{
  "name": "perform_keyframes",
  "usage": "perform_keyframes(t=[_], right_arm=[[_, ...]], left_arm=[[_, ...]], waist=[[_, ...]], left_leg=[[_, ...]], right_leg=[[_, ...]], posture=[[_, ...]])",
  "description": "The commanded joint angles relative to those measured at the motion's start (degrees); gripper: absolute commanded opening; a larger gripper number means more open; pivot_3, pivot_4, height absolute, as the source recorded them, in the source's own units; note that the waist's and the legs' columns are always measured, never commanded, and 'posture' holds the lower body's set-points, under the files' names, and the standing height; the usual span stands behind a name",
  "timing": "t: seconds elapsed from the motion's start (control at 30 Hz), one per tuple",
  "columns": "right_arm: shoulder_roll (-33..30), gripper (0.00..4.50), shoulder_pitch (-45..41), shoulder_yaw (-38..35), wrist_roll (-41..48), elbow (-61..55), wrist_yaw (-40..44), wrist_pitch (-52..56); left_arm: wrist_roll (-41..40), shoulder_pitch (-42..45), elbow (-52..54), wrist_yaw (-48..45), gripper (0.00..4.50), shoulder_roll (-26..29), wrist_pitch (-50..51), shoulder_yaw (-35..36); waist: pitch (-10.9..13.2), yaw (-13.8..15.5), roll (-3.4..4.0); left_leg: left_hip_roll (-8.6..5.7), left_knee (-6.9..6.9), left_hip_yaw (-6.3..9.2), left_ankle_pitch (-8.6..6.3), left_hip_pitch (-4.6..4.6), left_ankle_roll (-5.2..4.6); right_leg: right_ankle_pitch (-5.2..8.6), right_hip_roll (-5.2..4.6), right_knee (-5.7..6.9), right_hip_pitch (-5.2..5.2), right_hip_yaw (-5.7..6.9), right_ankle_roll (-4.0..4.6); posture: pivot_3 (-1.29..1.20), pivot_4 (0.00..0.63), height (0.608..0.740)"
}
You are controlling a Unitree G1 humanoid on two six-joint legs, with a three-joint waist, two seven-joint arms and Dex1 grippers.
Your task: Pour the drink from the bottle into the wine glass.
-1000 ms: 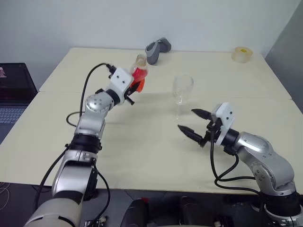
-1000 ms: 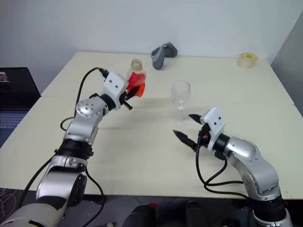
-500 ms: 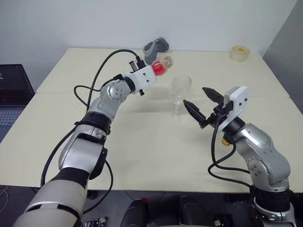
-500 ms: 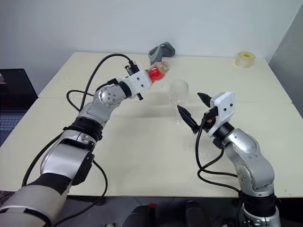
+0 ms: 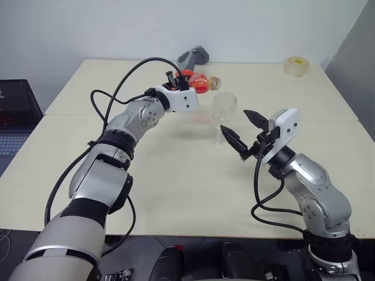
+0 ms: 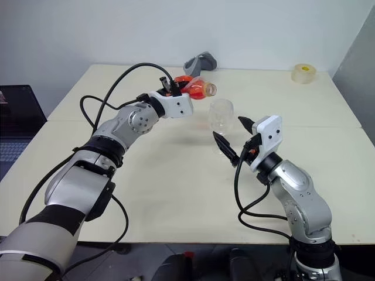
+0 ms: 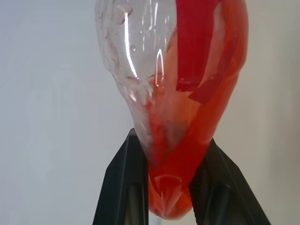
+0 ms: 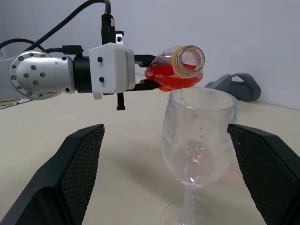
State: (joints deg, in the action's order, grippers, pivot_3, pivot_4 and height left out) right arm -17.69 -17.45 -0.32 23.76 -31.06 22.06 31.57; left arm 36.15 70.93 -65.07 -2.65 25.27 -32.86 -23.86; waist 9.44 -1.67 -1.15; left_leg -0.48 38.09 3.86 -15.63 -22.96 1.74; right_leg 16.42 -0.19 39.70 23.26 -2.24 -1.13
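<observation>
- Right gripper: nearest the robot, jaws spread wide and empty, one finger to each side of the wine glass without touching it.
- Wine glass upright on the cream table, bowl holding droplets, perhaps a trace of liquid; hard to tell.
- Left gripper: jaws clamped on the bottle, which lies tipped near level, open mouth just above the glass rim and toward its far edge.
- The drink, red, pooled along the bottle's lower side.
- Risk: the mouth sits near the rim's edge, so a quick tilt could send liquid past the bowl; a bump from either gripper could topple the unheld glass.
- Table pale, seamed; grey handheld device and tape roll at far edge; laptop beside; white wall.
</observation>
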Motion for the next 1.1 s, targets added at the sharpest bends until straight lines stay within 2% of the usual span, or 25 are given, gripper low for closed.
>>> perform_keyframes(t=[0.03, 0.6, 1.1], right_arm=[[0.1, 4.5, -1.3, -0.1, -0.1, -0.8, -0.2, -1.5], [0.1, 4.5, -1.5, 0.1, -1.4, -0.2, -0.9, -1.7], [0.1, 4.5, -1.4, 0.4, -1.4, -0.5, -0.7, -1.2]], left_arm=[[1.8, 3.4, 0.8, 3.9, 0.75, 1.0, -1.8, -0.9], [7.9, 5.9, -1.1, 12.6, 0.75, 2.3, -2.0, -4.6], [10.2, 7.3, -2.4, 16.4, 0.75, 2.6, -1.7, -6.4]], waist=[[0.0, 0.0, 0.0], [0.0, 0.0, 0.0], [0.0, 0.0, 0.0]], left_leg=[[0.0, 0.0, 0.0, 0.0, 0.0, 0.0], [0.0, 0.0, -0.05, 0.0, 0.01, 0.0], [0.0, 0.01, -0.07, 0.0, 0.01, 0.01]], right_leg=[[0.0, 0.0, 0.0, 0.0, 0.01, 0.0], [0.01, 0.0, 0.06, 0.03, -0.02, -0.02], [0.02, 0.0, 0.09, 0.04, -0.04, -0.03]], posture=[[0.0, 0.15, 0.74], [0.0, 0.15, 0.74], [0.0, 0.15, 0.74]])
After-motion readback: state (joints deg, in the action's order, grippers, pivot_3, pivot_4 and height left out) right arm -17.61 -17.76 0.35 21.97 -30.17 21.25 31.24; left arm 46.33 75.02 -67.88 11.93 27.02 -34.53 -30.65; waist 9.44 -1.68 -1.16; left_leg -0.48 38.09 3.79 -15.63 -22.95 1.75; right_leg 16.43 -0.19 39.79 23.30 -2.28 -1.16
